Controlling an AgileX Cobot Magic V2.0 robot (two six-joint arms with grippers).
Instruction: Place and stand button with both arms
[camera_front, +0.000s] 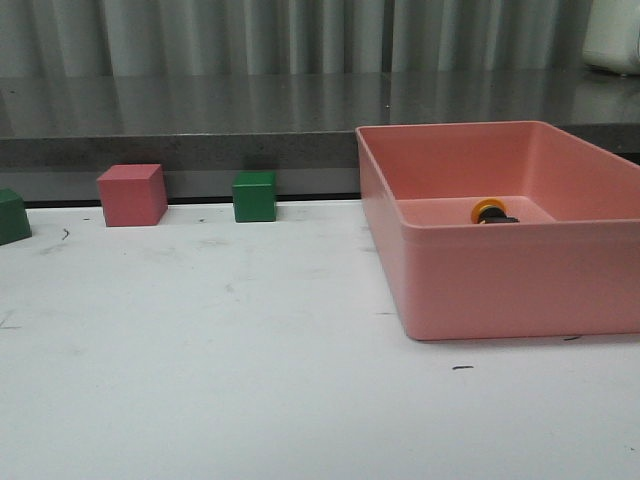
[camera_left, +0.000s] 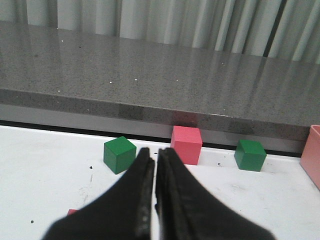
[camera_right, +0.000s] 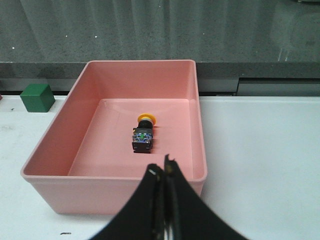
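Inside the pink bin (camera_right: 75, 125), near the middle of its floor, the button (camera_right: 143, 134) is lying on its side, with its yellow cap pointing toward the bin's 12 o'clock wall and its black base toward us. We are judging that we are sitting at the very start: nothing is being held and the button is not yet standing on the desk (camera_front: 250, 380). Our right gripper (camera_right: 164, 172) is hovering at the bin's 6 o'clock rim with its jaws together; our left gripper (camera_left: 154, 165) is hanging over the desk with its jaws together too, facing the pink cube (camera_left: 186, 145) and two green cubes (camera_left: 119, 154). Next, we are thinking the right jaws need to be opening and reaching down into the bin, straddling the black base while clearing the walls.
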